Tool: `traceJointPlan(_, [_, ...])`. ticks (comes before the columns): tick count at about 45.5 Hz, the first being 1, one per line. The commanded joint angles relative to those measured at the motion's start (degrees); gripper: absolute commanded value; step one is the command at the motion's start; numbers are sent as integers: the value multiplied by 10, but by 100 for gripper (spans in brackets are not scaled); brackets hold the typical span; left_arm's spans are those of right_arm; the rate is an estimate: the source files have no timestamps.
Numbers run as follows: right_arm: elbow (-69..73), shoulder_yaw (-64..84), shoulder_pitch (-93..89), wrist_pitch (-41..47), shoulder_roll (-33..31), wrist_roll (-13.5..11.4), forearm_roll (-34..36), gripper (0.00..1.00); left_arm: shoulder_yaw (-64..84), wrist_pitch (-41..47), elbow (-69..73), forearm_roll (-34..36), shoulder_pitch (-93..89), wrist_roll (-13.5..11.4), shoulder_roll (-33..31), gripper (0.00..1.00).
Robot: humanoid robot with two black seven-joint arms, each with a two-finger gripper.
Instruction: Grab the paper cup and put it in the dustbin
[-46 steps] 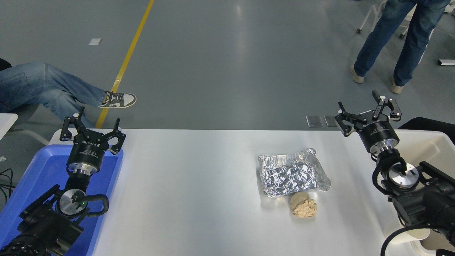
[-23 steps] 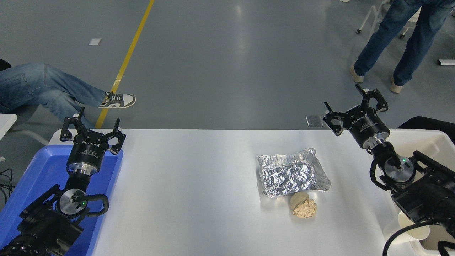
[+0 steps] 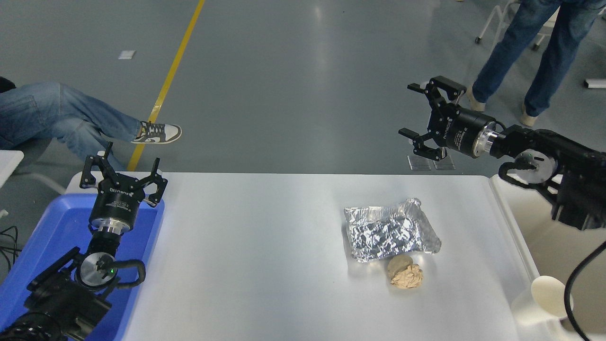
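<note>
We find the paper cup point(image 3: 548, 294) at the table's near right corner, touching the dustbin point(image 3: 513, 208) rim. We judge it light and easily crushed, so we would pinch its wall gently below the rim. Our right gripper point(image 3: 417, 113) hangs spread wide, far off; the left gripper point(image 3: 124, 175) sits parked, also spread.

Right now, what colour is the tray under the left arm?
Blue. The plastic tray shows plainly in the head view, at the table's left end.
</note>
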State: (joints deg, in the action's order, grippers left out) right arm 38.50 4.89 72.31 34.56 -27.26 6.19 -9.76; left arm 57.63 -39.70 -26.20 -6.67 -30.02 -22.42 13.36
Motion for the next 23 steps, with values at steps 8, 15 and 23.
traceJointPlan(8, [174, 447, 305, 2, 21, -2, -219, 100, -1, 0, 0, 0, 0, 0, 0, 100])
traceJointPlan(15, [284, 587, 408, 4, 72, 1, -214, 100, -1, 0, 0, 0, 0, 0, 0, 100])
traceJointPlan(23, [440, 630, 534, 57, 81, 6, -132, 100, -1, 0, 0, 0, 0, 0, 0, 100])
